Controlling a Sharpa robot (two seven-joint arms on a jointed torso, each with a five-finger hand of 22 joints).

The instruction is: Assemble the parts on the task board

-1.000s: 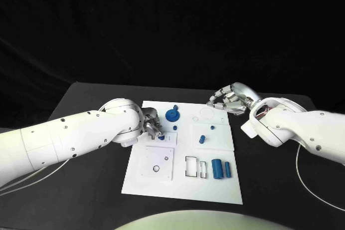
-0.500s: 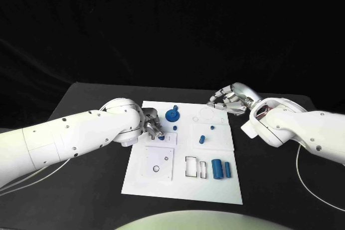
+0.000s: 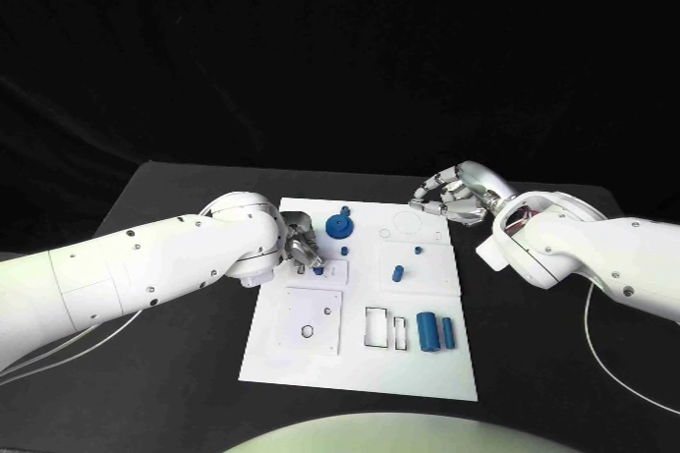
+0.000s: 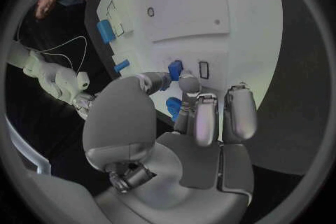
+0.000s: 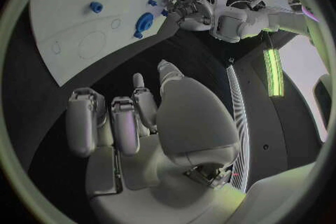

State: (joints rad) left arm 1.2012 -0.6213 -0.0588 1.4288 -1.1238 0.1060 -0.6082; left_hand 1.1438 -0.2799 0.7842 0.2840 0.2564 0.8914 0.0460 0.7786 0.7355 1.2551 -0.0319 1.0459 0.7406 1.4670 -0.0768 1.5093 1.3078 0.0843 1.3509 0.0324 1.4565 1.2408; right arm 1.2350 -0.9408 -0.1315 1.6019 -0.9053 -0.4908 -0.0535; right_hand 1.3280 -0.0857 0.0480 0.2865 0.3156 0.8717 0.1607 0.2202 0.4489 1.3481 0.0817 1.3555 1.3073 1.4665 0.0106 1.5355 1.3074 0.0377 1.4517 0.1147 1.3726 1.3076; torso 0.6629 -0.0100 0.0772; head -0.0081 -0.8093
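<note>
On task board (image 3: 362, 374), left robot hand (image 3: 301, 249) pinching blue part (image 4: 174, 70), right robot hand (image 3: 451, 199) curled empty, no writing legible.

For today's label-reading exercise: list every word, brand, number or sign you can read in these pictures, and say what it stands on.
No readable text in any view.
White task board: only black outlines of rectangles and circles, no letters or numbers.
Small blue parts: plain, unmarked.
White arms and silver left hand and right hand: small dark dots on the arm shells, no lettering that can be read.
Black table: unmarked.
</note>
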